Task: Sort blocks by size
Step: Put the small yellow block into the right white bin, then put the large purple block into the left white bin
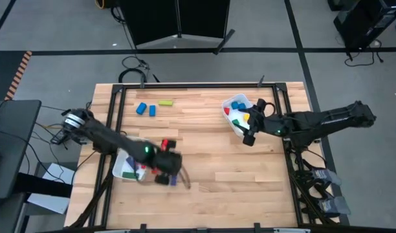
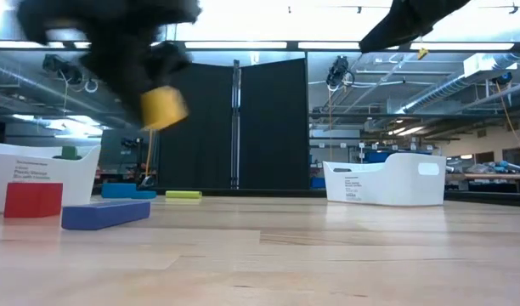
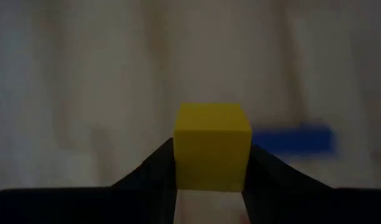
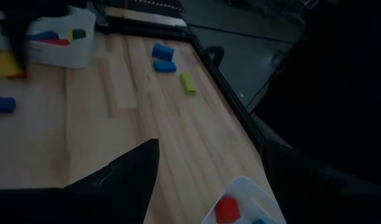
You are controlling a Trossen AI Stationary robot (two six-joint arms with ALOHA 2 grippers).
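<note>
My left gripper [image 1: 164, 163] is shut on a yellow cube [image 2: 164, 108] and holds it above the table, beside the left white tray [image 1: 120, 169]. A red block [image 2: 32, 200] and a blue bar [image 2: 105, 212] lie flat on the table under and beside it. The blue bar also shows in the left wrist view [image 3: 293, 138]. Two blue blocks [image 1: 146, 109] and a yellow-green bar [image 1: 165, 102] lie at the far left. My right gripper [image 4: 209, 171] is open and empty over the near edge of the right white tray [image 1: 231, 123], which holds red, blue, yellow and green blocks. My left gripper pinches the yellow cube by two opposite side faces [image 3: 178, 155] between its two fingers. The fingers come from above, pointing down. The cube hangs at their free ends [image 2: 162, 109], slightly tilted and lifted clear of the table.
The left tray [image 2: 39, 170] holds several blocks, a green one showing over its rim. The right tray [image 2: 387, 183] stands at the far right. A black frame rail [image 1: 185, 85] runs along the table's far edge. Bare wood lies in the middle and near right.
</note>
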